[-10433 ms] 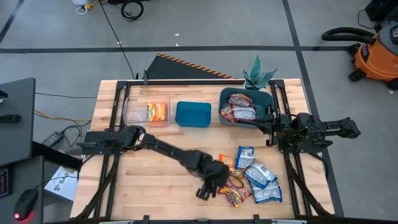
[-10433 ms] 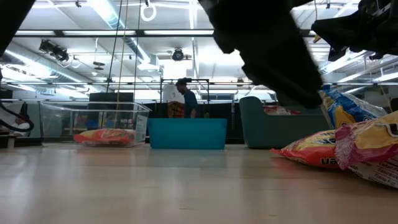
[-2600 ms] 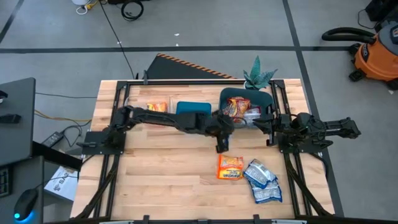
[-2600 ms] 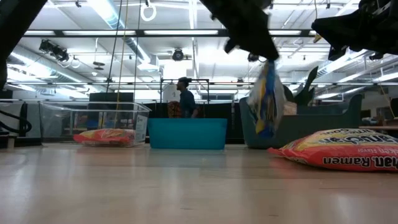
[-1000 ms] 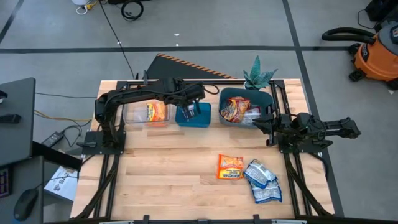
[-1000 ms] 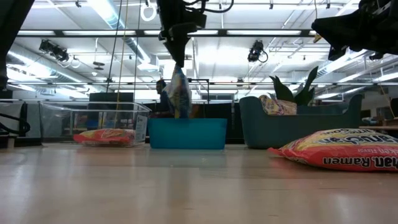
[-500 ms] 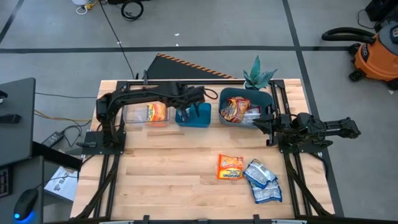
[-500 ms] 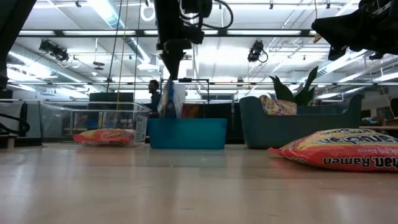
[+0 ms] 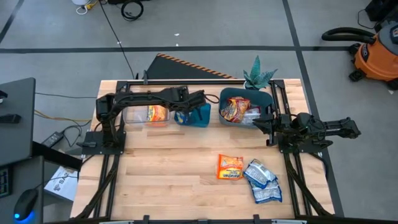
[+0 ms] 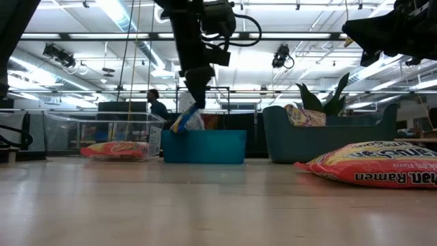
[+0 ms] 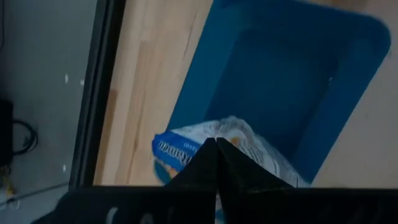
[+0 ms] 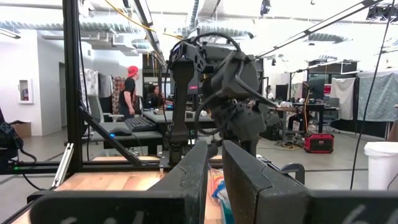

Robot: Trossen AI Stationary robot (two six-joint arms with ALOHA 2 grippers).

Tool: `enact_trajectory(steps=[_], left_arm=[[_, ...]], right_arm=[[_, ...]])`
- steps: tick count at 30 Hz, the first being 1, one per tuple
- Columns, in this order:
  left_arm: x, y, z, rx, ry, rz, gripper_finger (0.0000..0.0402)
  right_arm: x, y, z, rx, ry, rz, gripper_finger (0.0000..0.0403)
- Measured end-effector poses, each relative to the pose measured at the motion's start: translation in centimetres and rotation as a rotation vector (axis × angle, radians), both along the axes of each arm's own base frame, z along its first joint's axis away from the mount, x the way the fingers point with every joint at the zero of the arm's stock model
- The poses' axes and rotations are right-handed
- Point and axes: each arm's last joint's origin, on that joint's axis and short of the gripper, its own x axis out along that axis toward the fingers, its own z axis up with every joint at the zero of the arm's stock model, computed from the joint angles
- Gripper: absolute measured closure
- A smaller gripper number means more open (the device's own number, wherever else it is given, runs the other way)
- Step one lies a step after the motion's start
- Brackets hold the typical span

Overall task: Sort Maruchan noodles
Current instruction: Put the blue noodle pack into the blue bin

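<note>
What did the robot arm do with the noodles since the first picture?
The left gripper lifted a blue-white packet from the pile, carried it across the table and now lowers it, fingers shut on it, into the blue bin. The pile shrank: a red packet that lay there earlier is gone too. The orange packet and blue packets lie as before, and the right gripper has not moved.

Left pincer [image 9: 184,116] clamped shut, right pincer [image 12: 214,163] slightly parted

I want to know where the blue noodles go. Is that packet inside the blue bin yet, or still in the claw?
Still in the claw. The left gripper is shut on the blue packet, which hangs at the blue bin's rim, not dropped in.
</note>
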Motion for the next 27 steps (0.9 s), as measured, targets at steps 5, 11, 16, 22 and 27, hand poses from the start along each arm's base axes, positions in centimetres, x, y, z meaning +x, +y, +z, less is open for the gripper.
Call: enact_trajectory(steps=[5,11,16,22,27], left_arm=[[0.6,0.0,-0.9,-0.013,-0.072,-0.031,0.0397],[1.3,-0.2,-2.9,-0.069,-0.208,-0.075,0.0397],[1.3,0.1,-4.3,-0.033,-0.292,-0.010,0.0397],[1.3,1.2,-4.6,-0.050,-0.403,0.118,0.0397],[0.9,2.6,-4.6,-0.096,-0.471,0.276,0.0397]], right_arm=[[0.0,0.0,0.0,0.000,0.000,0.000,0.0348],[0.0,0.0,0.0,0.000,0.000,0.000,0.0348],[0.0,0.0,0.0,0.000,0.000,0.000,0.0348],[0.0,0.0,0.0,0.000,0.000,0.000,0.0348],[0.0,0.0,0.0,0.000,0.000,0.000,0.0348]])
